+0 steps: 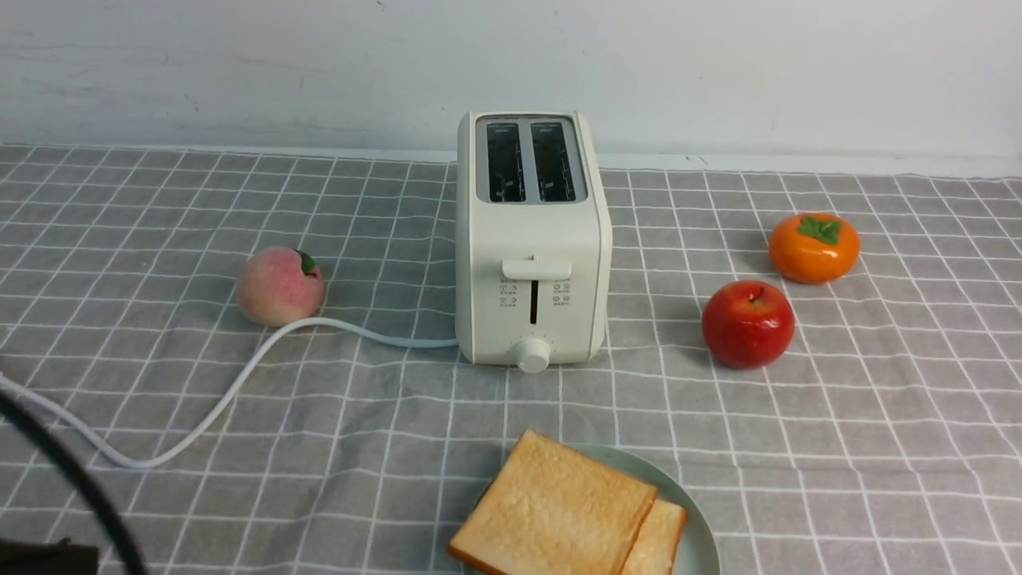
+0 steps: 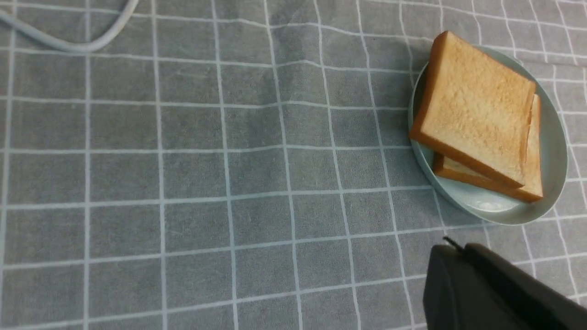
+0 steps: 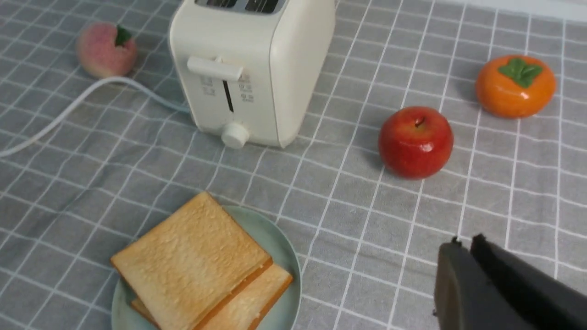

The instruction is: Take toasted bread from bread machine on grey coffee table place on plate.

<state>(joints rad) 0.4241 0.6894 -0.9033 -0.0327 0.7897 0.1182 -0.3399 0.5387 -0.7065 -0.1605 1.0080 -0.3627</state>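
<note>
Because both slices of toasted bread (image 1: 559,503) lie on the plate (image 1: 699,531) and both slots of the toaster (image 1: 531,279) show no bread, the step in hand is judged to be the close of the task, with the transfer itself complete. The next move calls for no further grasp; at most, each arm needs to be kept well away from the plate so that the stack is not nudged.

Left: the left gripper (image 2: 451,247), closed with nothing between its fingertips, is apart from the plate, above the grey checked worktop (image 2: 192,174). The white cord (image 1: 239,383) runs past the peach (image 1: 279,286) to the toaster.

Centre: the toaster stands upright beyond the plate. The toasted bread forms a skewed stack, the upper slice overlapping the lower and leaving a strip of it exposed towards the right. The upper face is pale golden and finely grained, deepening to orange-brown along the crust; both slices appear square and firm, without visible tearing. One corner of the upper slice reaches the rim of the pale green plate or slightly past it, a placement judged adequate though not centred.

Right: the right gripper (image 3: 465,245) is likewise closed and empty, well apart from the toasted bread. Farther off, the red apple (image 1: 748,324) and the orange persimmon (image 1: 814,247) rest on the worktop beside each other.
</note>
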